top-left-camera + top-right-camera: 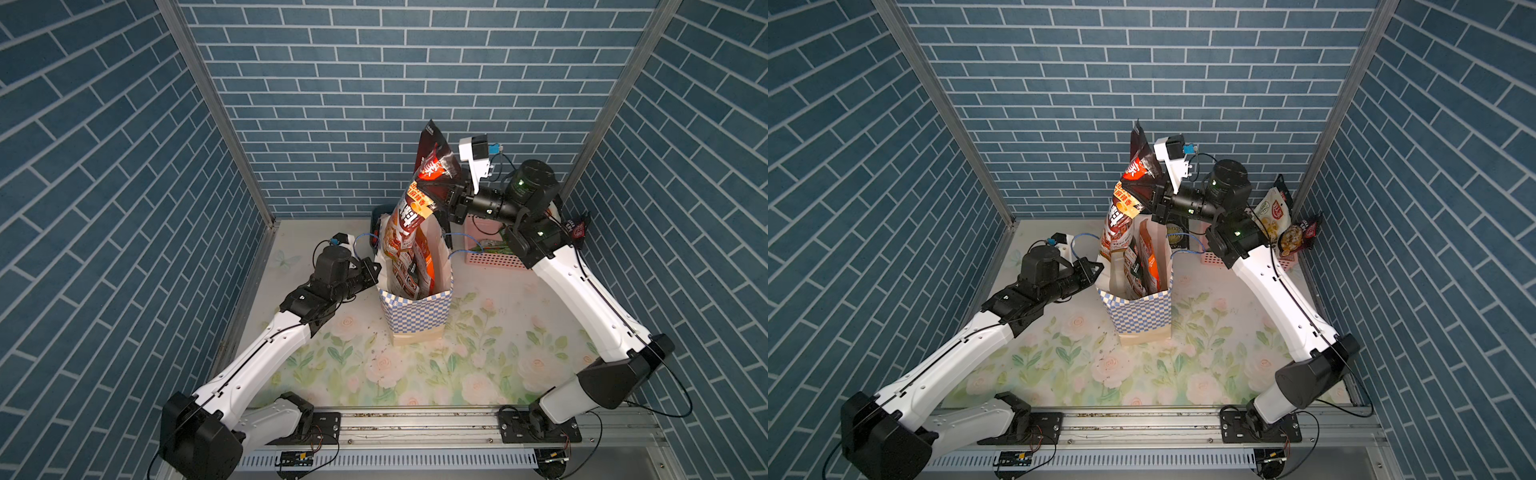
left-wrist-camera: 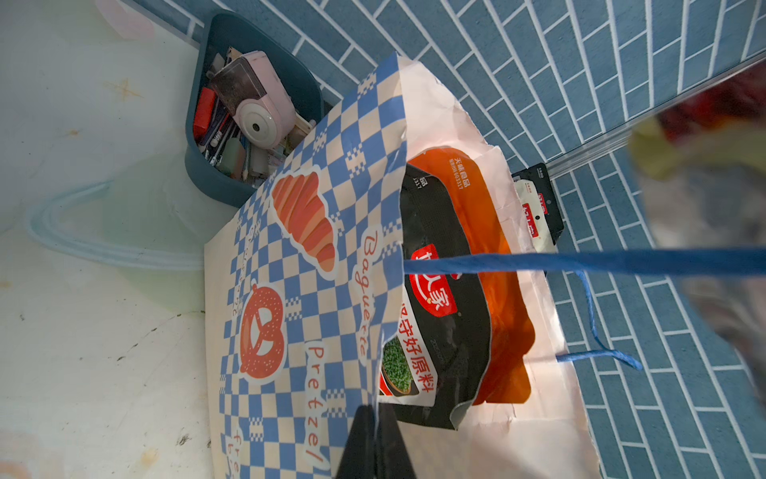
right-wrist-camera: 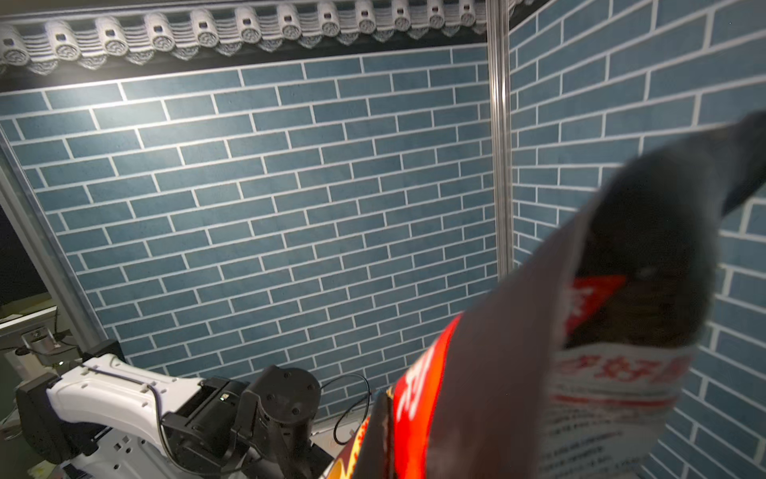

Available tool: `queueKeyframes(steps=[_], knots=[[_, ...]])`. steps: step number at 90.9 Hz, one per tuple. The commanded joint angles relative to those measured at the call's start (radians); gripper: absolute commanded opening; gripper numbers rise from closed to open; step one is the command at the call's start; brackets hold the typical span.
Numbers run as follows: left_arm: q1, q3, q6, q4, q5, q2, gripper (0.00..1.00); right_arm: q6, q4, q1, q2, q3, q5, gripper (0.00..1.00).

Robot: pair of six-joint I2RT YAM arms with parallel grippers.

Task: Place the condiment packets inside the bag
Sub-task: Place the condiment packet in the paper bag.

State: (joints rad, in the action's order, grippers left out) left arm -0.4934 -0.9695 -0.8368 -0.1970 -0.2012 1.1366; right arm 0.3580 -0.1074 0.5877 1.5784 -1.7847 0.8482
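Note:
The blue-and-white checkered bag (image 1: 415, 311) (image 1: 1138, 316) stands upright mid-table with its mouth open. My left gripper (image 1: 372, 270) (image 2: 376, 410) is shut on the bag's left rim. Inside the bag (image 2: 311, 249) lie a black packet (image 2: 439, 331) and an orange packet (image 2: 497, 269). High over the mouth, my right gripper (image 1: 446, 195) (image 1: 1152, 195) is shut on a black-and-red packet (image 1: 434, 162) (image 3: 621, 311). Its orange-brown lower end reaches down to the bag's mouth.
A pink basket (image 1: 490, 259) at the back right, behind my right arm, holds more packets: a cream one (image 1: 1275, 212) and a dark one (image 1: 1304, 232). A dark teal bin (image 2: 248, 103) of small odds and ends sits right behind the bag. Brick walls close three sides.

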Motion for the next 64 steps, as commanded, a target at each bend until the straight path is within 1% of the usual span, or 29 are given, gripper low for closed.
queueKeyframes(steps=[1,8,36,50,64], knots=[[-0.008,0.010,0.018,0.000,0.005,-0.022,0.00,0.044,-0.181,0.008,0.022,-0.009,0.090,0.00],[-0.009,0.011,0.018,-0.003,0.006,-0.029,0.00,0.037,-0.170,0.009,0.053,-0.003,0.109,0.00],[-0.009,0.008,0.019,-0.013,0.011,-0.031,0.00,-0.095,0.006,0.007,0.119,0.015,0.103,0.00],[-0.009,0.002,0.020,-0.013,0.012,-0.028,0.00,-0.181,0.120,0.008,0.150,0.011,0.146,0.00],[-0.009,0.002,0.020,-0.012,0.010,-0.020,0.00,-0.240,0.176,0.007,0.190,-0.010,0.197,0.00]])
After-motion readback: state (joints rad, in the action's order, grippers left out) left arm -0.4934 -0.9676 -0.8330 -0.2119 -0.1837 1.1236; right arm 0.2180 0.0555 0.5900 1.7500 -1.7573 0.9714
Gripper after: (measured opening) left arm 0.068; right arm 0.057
